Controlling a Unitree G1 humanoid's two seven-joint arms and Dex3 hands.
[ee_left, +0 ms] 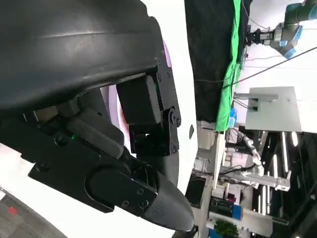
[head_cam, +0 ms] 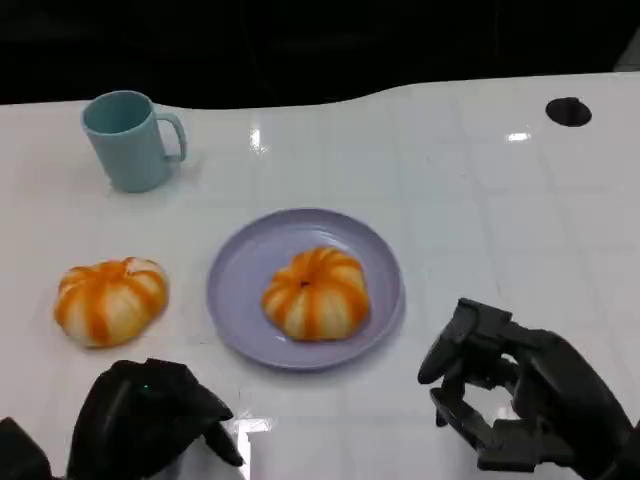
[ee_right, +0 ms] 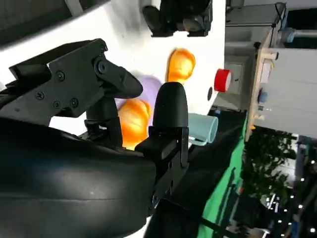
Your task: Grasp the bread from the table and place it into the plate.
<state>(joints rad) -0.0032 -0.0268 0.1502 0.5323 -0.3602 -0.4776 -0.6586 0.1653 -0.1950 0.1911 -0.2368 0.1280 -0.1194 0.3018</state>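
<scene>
Both hands are held low over the near table edge: the right hand [head_cam: 520, 400] with fingers apart and nothing gripped, the left hand [head_cam: 150, 420] with curl not discernible. One bread [head_cam: 315, 292] is seated in the plate [head_cam: 235, 275]; another bun [head_cam: 110, 299] is left beside it, near a mug [head_cam: 128, 140].

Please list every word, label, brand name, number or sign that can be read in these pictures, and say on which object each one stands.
There is no readable text in any view.
The cup, the plate and both breads are plain.
The red button bears no legible mark.
The boxes and equipment in the background of the wrist views are too small and blurred to read.
</scene>
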